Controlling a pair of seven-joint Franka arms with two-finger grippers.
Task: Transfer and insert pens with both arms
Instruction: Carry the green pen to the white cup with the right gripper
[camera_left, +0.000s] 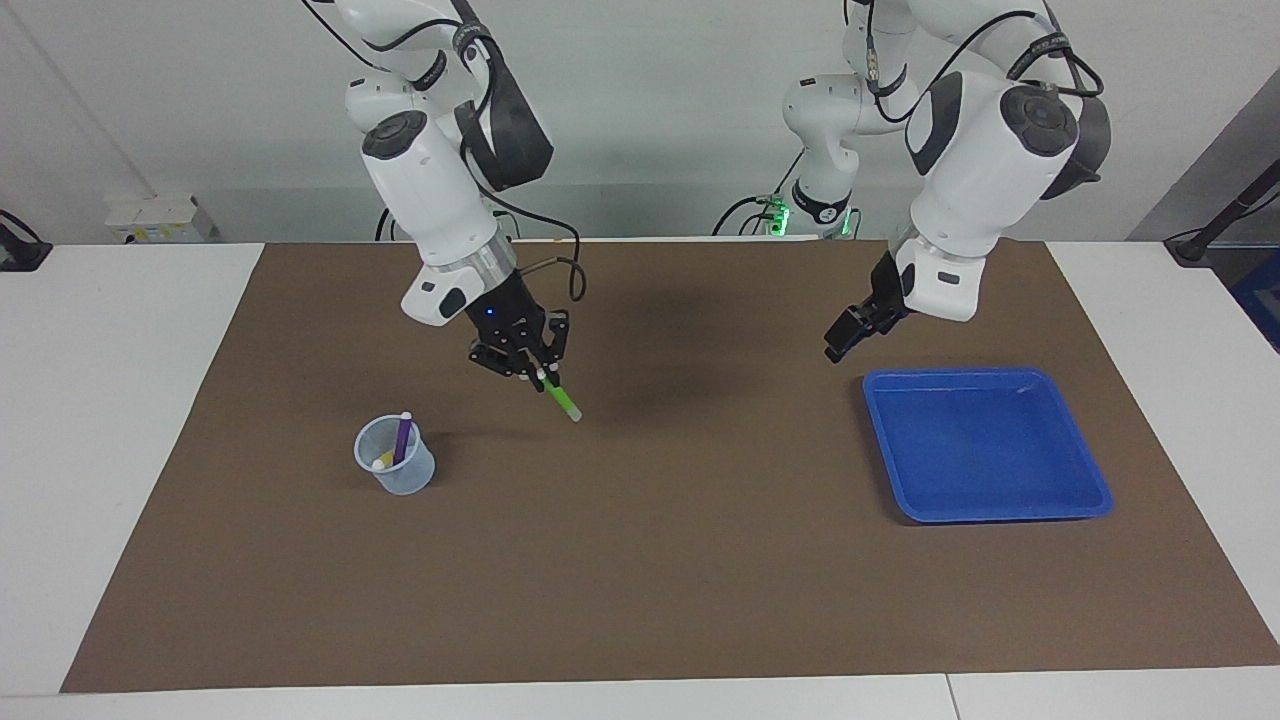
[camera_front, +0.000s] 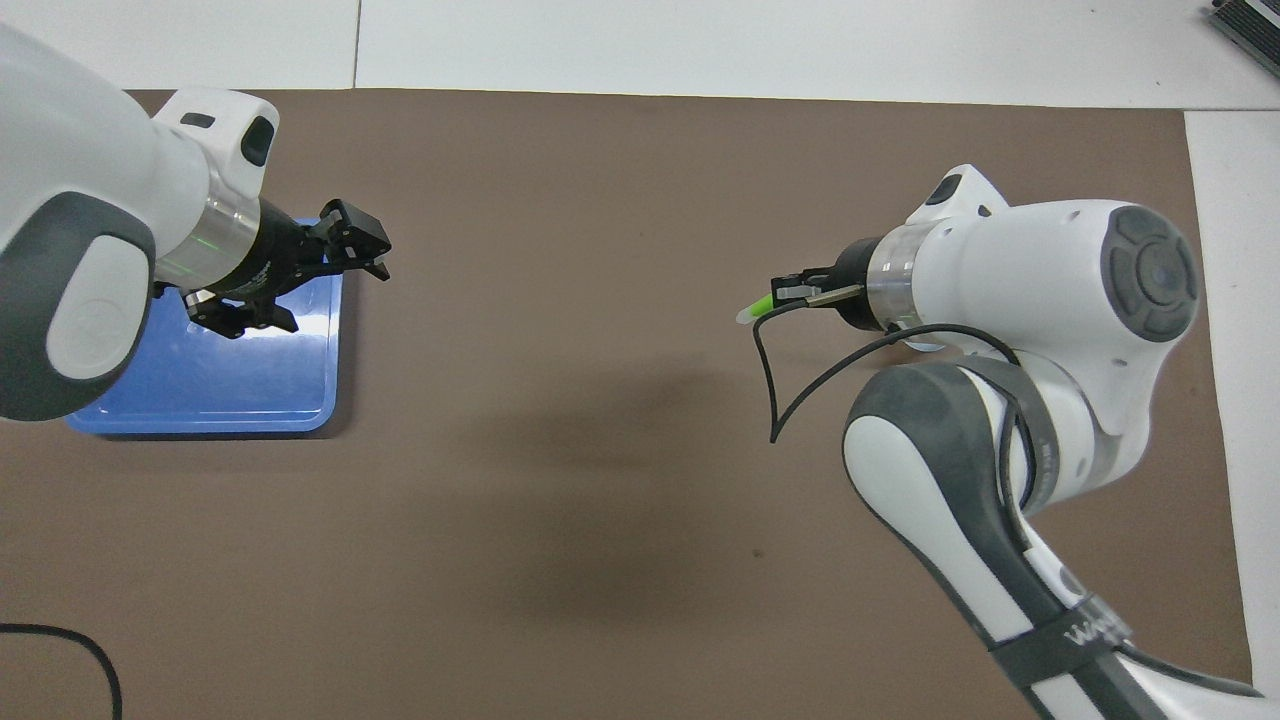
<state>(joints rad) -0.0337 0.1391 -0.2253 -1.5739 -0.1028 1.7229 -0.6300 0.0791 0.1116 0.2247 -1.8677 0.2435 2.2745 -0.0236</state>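
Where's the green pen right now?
Facing view: the green pen is held in the right tool, up over the brown mat beside the cup.

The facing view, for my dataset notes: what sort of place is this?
Most likely a robotics lab bench: two white arms mounted at a white table with a brown mat, a plain wall, and staged props, a blue tray and a clear cup.

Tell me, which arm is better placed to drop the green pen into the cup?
The right arm. Its end effector already grips the green pen close to the cup. The left end effector is open, holding nothing, by the blue tray.
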